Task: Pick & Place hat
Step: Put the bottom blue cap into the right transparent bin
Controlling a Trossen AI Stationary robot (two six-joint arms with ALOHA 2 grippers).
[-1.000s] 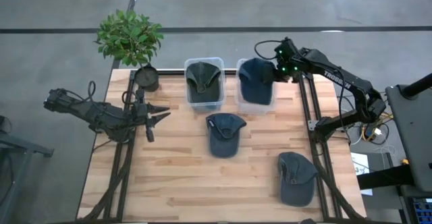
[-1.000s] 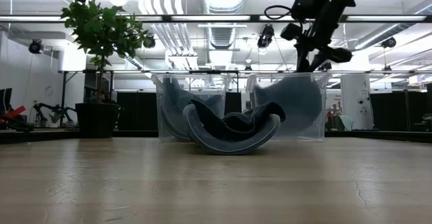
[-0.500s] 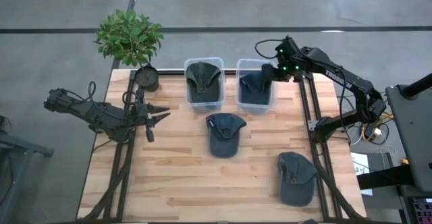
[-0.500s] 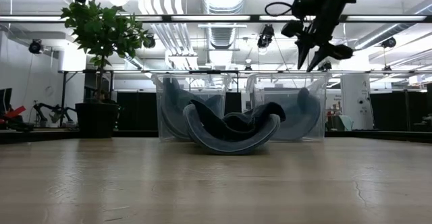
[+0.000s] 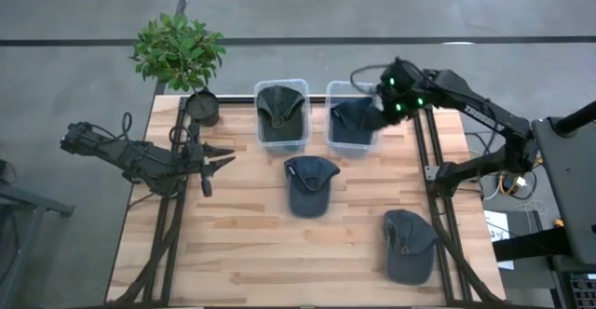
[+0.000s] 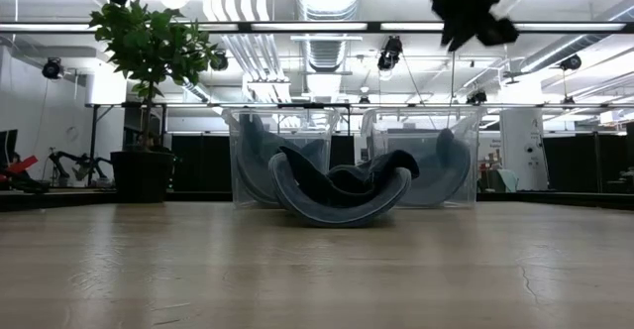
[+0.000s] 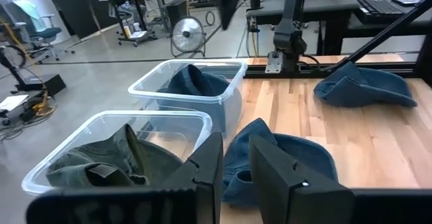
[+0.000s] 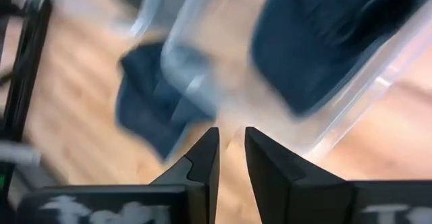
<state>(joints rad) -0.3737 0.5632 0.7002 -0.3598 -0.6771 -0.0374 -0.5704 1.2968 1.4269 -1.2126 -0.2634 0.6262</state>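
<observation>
A dark blue cap (image 5: 349,123) lies inside the right clear bin (image 5: 328,134); the right wrist view shows this cap (image 8: 324,42) through the bin wall. A green cap (image 5: 279,109) fills the left bin (image 5: 258,123). A second blue cap (image 5: 309,186) rests on the table centre. A third blue cap (image 5: 410,246) lies near the right near corner. My right gripper (image 5: 375,115) hangs slightly open above the right bin's right rim, high above the table in the low view (image 6: 474,27), holding nothing. My left gripper (image 5: 223,157) waits slightly open at the table's left.
A potted plant (image 5: 179,53) stands at the far left corner beside the left bin. Black frame rails (image 5: 433,160) run along the table's right side. Bare wood (image 5: 233,244) lies between the centre cap and the near edge.
My right gripper opened above the right bin and let go of the blue cap, which dropped from hanging over the bin to lying inside it. The gripper then rose and moved slightly toward the near edge, its fingers closer together than half a second ago.
</observation>
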